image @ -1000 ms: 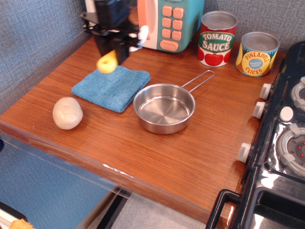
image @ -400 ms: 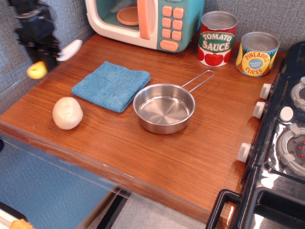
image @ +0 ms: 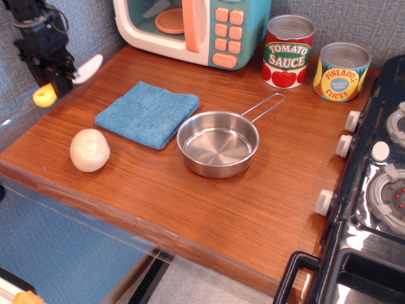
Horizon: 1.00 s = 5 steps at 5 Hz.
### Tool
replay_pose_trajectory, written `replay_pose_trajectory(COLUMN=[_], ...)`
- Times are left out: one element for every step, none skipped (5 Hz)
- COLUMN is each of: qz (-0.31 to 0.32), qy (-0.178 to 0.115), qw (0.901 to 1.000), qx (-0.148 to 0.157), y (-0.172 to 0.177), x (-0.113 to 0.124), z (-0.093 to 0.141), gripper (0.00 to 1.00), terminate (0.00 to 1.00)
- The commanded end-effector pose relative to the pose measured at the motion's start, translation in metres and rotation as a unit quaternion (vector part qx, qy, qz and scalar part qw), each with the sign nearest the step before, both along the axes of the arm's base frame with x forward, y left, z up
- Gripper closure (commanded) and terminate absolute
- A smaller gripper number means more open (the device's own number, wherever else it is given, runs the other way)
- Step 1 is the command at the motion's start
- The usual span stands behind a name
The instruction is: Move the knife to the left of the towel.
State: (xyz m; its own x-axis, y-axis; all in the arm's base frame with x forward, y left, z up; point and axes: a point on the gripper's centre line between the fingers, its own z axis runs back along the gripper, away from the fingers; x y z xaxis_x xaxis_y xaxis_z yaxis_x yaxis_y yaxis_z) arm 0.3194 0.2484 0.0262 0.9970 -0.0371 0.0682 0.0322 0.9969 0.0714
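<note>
The blue towel (image: 149,113) lies flat on the wooden counter, left of the steel pan. My black gripper (image: 59,80) is at the far left, over the counter's left edge, well left of the towel. It is shut on the toy knife (image: 69,76). The knife's white blade sticks out to the right of the fingers and its yellow handle end shows below left. The knife is held above the counter, tilted.
A steel pan (image: 218,143) with a thin wire handle sits in the middle. A beige potato-like toy (image: 89,150) lies near the front left edge. A toy microwave (image: 193,28) and two cans (image: 288,50) stand at the back. A toy stove (image: 380,190) is at the right.
My gripper carried the knife from above the towel's back edge far to the left, past the counter's left edge. In the last half second it barely shifted, slightly down.
</note>
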Motion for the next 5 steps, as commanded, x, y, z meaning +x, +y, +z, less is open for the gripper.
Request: replay_pose_trajectory(qz=[-0.019,-0.015,-0.009,0.034,0.046], qy=[0.005,0.014,0.019,0.030,0.017], qw=[0.9992,0.9991,0.9990,0.9979,0.9978], qx=[0.036,0.038,0.040,0.045,0.045], y=[-0.026,-0.032,-0.038,-0.039,-0.037], x=[0.005,0.005,0.006,0.005,0.001], z=[0.016,0.012,0.012,0.014,0.021], gripper=[1.00,1.00,1.00,0.00,0.00], terminate=[0.00,0.00,0.00,0.00,0.00])
